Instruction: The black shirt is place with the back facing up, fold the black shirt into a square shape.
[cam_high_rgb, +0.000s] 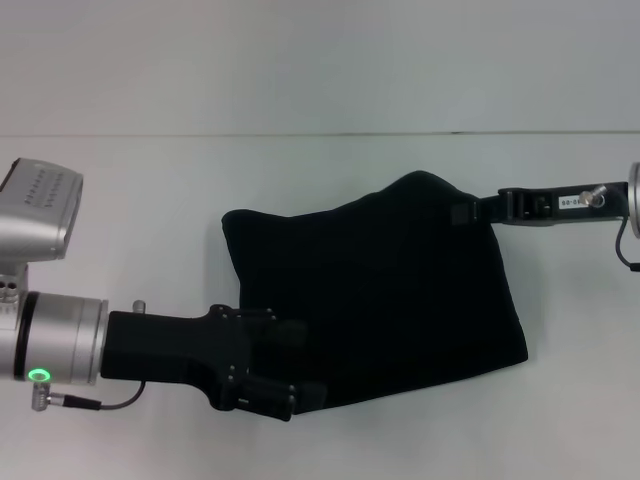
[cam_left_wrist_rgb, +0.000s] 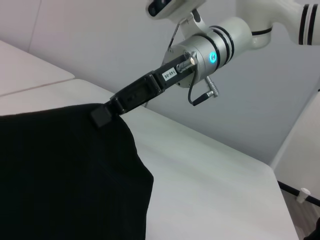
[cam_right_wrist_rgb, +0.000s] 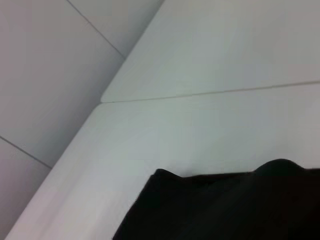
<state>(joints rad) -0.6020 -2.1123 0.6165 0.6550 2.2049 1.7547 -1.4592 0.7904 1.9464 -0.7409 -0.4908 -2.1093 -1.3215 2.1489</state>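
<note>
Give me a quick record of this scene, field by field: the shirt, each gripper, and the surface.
shirt: black shirt, already folded into a rough block, plain black side showing, far right corner lifted
left gripper: left gripper at the shirt's near left edge, fingers merge with the cloth
right gripper: right gripper at the shirt's far right corner, shut on the cloth
surface: white table

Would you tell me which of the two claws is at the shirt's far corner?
The right claw: it meets the black shirt at its far right corner, while the left claw is at the near left edge.
</note>
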